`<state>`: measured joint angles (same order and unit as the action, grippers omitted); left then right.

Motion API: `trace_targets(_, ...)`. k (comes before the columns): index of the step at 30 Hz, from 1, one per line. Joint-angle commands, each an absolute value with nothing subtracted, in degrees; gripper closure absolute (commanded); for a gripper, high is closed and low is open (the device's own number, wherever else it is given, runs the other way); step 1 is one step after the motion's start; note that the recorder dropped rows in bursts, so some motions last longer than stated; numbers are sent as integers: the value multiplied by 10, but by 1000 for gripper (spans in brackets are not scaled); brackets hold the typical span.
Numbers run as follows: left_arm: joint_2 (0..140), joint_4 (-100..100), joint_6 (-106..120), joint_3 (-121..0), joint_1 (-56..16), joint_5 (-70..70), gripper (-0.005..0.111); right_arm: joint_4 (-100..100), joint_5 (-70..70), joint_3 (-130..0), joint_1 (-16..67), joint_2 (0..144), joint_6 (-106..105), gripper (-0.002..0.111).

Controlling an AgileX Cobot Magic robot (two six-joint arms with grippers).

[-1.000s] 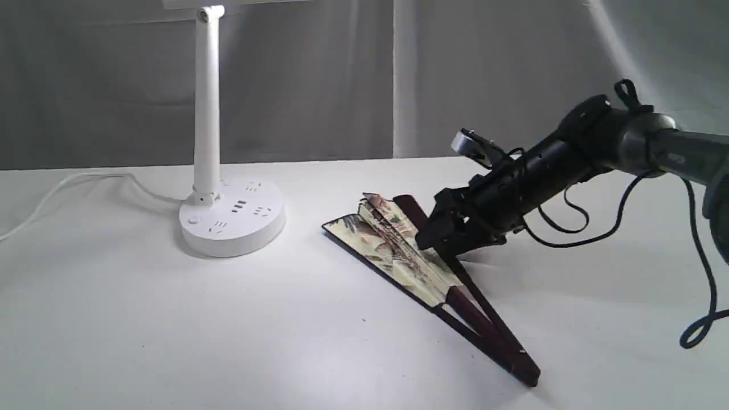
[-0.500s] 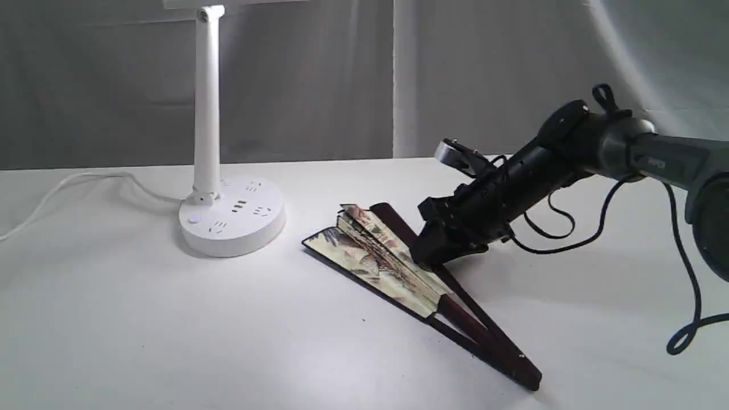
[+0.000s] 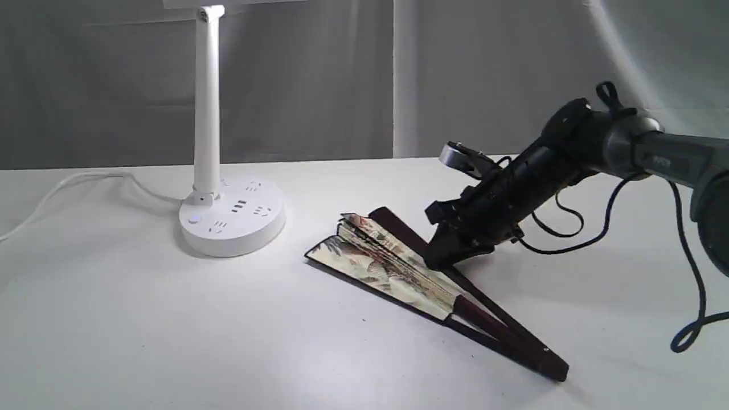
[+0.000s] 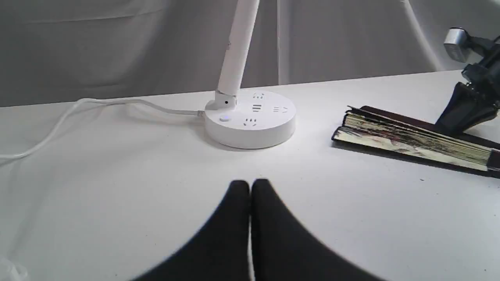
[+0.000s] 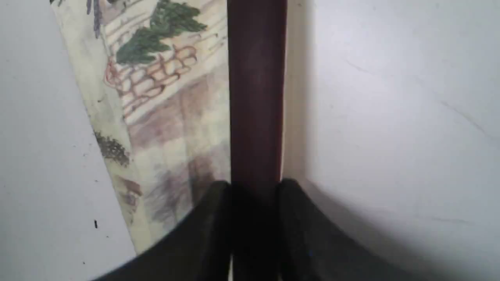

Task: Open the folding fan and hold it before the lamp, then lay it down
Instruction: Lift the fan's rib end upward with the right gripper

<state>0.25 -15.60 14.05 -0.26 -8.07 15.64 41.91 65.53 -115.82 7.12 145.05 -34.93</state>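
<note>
While pinching the maroon wooden rib [image 5: 256, 97] of the cream paper folding fan [image 3: 387, 267] between narrow jaws, centring the black right gripper [image 5: 254, 184].

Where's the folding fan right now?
Exterior view: the folding fan lies partly open on the table, right of the lamp, the right hand gripping its far rib.

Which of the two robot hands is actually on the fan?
The right gripper: its fingers pinch the folding fan by its maroon outer rib. The left gripper is shut, holding nothing.
</note>
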Motion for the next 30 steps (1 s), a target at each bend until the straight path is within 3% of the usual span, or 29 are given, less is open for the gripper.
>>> trace_targets(1, 0, -155, 139, 0, -80, 153, 107, 397, 658, -1154, 59, 1429, -351, 108)
trace_targets(17, 0, -155, 139, 0, -80, 153, 107, 309, 593, -1154, 75, 1362, -366, 108)
trace_targets(30, 0, -155, 139, 0, -80, 153, 107, 426, 661, -1154, 74, 1311, -414, 108)
